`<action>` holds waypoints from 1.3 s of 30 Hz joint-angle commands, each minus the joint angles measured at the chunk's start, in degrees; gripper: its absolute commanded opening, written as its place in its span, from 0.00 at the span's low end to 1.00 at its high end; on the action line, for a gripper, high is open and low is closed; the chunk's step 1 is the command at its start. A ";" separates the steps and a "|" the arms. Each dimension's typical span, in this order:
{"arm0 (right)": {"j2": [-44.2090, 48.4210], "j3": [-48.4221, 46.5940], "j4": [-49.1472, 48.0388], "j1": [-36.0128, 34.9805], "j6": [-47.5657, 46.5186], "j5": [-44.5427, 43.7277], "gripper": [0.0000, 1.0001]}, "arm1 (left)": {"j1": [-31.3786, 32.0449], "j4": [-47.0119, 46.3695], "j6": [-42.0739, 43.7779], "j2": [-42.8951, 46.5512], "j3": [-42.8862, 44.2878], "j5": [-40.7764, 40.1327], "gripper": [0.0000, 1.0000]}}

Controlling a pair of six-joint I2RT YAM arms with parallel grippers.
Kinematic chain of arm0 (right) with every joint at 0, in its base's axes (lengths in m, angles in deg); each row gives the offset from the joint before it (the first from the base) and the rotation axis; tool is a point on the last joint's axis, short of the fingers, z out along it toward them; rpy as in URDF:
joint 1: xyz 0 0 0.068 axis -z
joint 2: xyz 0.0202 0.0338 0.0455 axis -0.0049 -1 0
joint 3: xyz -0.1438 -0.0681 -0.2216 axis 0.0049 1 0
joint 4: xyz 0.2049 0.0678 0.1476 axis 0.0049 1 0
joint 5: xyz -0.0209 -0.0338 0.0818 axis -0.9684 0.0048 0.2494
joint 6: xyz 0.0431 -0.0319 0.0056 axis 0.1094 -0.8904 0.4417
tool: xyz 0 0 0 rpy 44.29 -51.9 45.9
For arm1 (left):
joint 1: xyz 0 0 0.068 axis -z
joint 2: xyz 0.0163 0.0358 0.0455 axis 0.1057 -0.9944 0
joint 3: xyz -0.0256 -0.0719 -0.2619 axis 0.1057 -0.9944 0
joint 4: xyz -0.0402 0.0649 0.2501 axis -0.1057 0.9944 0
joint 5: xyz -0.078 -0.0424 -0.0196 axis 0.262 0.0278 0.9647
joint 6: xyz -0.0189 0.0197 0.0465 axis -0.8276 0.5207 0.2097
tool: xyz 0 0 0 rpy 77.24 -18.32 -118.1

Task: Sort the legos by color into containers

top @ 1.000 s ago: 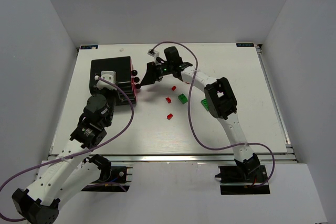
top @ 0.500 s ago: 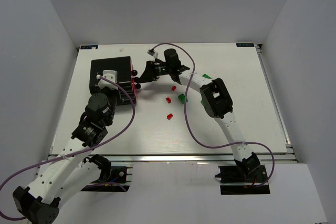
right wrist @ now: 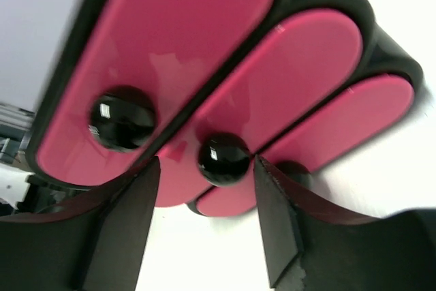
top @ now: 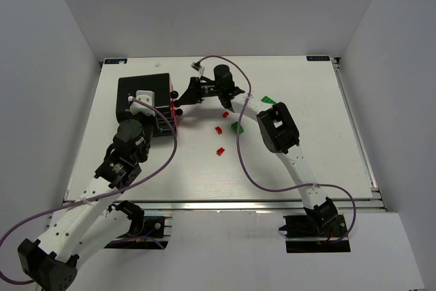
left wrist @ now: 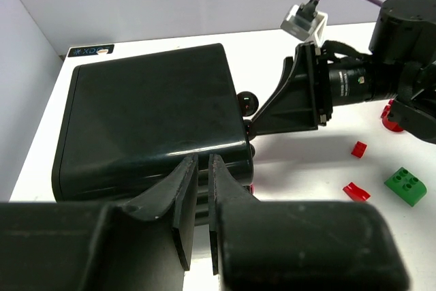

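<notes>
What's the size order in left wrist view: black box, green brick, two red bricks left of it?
1. black box
2. green brick
3. upper red brick and lower red brick: look about alike, can't rank.

The left arm (top: 88, 199) and right arm (top: 300, 168) were made of white link shells joined by black, rounded joint housings. A purple cable (top: 239, 151) ran loosely along each arm, and the right one ended in a small white plug (top: 198, 68) at the wrist. Each arm ended below in a black base plate (top: 296, 236). The left gripper (left wrist: 203, 168) and right gripper (right wrist: 204, 168) had matte black fingers that tapered to flat tips.
</notes>
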 commanded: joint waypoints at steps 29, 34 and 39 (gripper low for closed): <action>-3.05 -1.70 -11.42 -1.03 5.49 0.98 0.33 | -0.24 -0.52 0.70 -0.59 0.07 -0.98 0.23; -1.39 1.19 -13.27 0.81 6.54 2.12 0.25 | -0.24 -0.79 0.70 -0.50 -0.11 -0.98 0.23; 1.16 4.89 -15.21 3.44 7.16 3.61 0.22 | -0.24 -0.79 0.53 -0.42 -0.19 -0.72 0.23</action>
